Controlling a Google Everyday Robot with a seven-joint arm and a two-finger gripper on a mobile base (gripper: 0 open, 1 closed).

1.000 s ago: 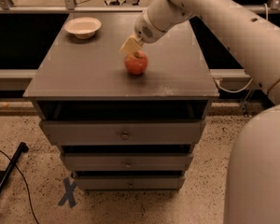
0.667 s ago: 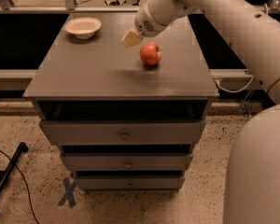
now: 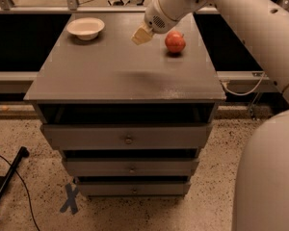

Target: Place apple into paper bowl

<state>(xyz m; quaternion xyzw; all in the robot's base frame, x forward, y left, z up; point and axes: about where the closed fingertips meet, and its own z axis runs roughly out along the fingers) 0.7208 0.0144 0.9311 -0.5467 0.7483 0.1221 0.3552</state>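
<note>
The red apple [image 3: 175,42] sits on the grey cabinet top [image 3: 120,73], toward the back right. The off-white paper bowl [image 3: 85,28] stands empty at the back left corner. My gripper [image 3: 141,36] hangs above the cabinet top, between the bowl and the apple. It is a short way left of the apple and not touching it. The white arm reaches in from the upper right.
The cabinet has an open slot under its top and three drawers [image 3: 128,139] below it. A white robot body [image 3: 269,177] fills the lower right. A black cable and stand leg [image 3: 7,182] lie on the speckled floor at left.
The apple has moved from the middle of the top to the right. My gripper, which was on top of the apple, has lifted off and now sits left of it.
</note>
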